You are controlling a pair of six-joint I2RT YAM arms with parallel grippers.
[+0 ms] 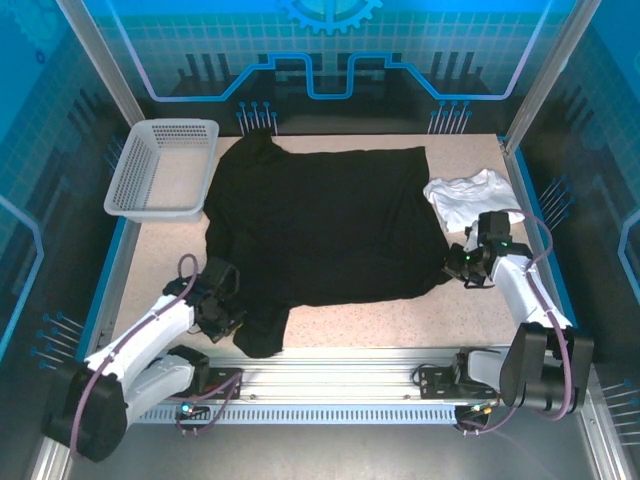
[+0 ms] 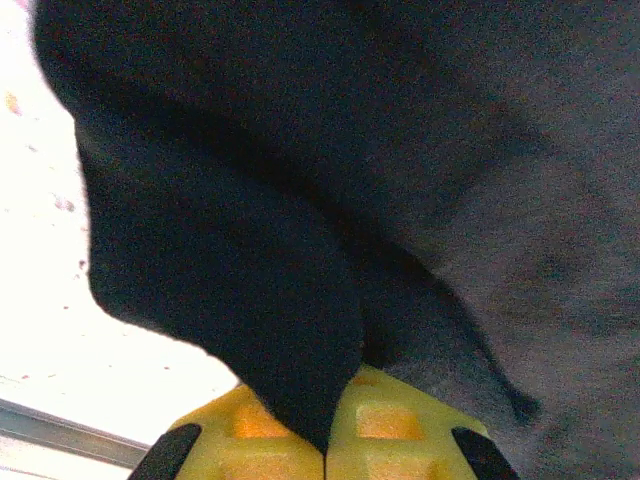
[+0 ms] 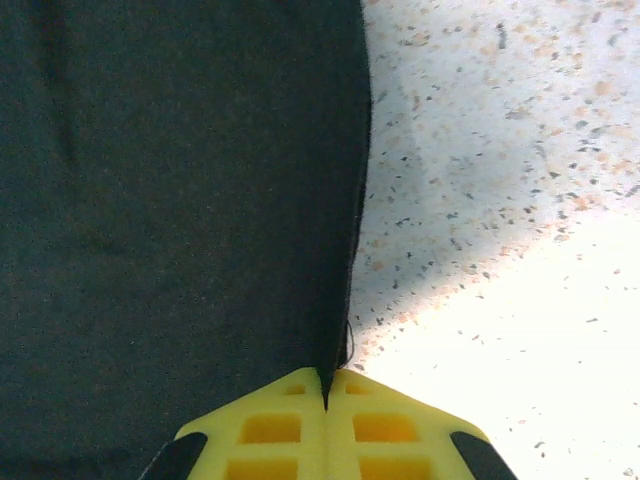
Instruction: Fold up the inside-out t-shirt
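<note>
**A:** Where is the shirt now, and is any fold made?

**B:** The inside-out t-shirt (image 1: 320, 225) lies spread in the middle of the table (image 1: 400, 322), with a plain black face up and nearly flat. I see no fold across it. One flap at its 7 o'clock corner reaches toward the arms. So I judge the task is at its beginning, and all the folds are left to do.

**A:** Do the grippers hold it?

**B:** Yes, both. The left gripper (image 1: 224, 305) is at that 7 o'clock corner. In its wrist view the yellow fingers (image 2: 392, 425) are pressed together with a tongue of black cloth between them. The right gripper (image 1: 460, 265) is at about 4 o'clock of the shirt. Its wrist view shows it pinched tight on the edge of the cloth, with speckled table just beside.

**A:** What else is around?

**B:** A white garment (image 1: 470, 195) lies at 2 o'clock, just beside the shirt's edge. A basket (image 1: 165, 165) stands at 10 o'clock, near the shoulder.
</note>
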